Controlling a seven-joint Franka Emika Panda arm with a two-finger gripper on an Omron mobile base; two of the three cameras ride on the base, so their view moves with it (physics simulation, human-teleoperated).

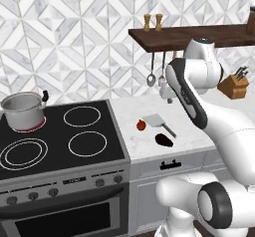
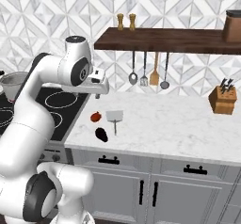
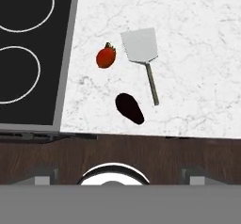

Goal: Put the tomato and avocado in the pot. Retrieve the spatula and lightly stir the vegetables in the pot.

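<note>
The steel pot (image 1: 22,110) stands on the back left burner of the stove, and its rim (image 2: 13,83) peeks out behind my arm. On the marble counter beside the stove lie a red tomato (image 1: 141,125) (image 2: 95,116) (image 3: 106,57), a dark avocado (image 1: 164,140) (image 2: 101,134) (image 3: 129,108) near the front edge, and the spatula (image 1: 155,120) (image 2: 114,116) (image 3: 140,45) with its square blade toward the wall. My gripper (image 1: 168,97) (image 2: 100,94) hangs well above these three, open and holding nothing; its fingertips (image 3: 44,177) stand far apart.
The black stove (image 1: 89,136) has several burner rings. A wooden shelf (image 2: 164,40) carries two shakers (image 2: 126,20), with ladles and a wooden turner (image 2: 155,72) hanging under it. A knife block (image 2: 222,98) stands at the counter's back right.
</note>
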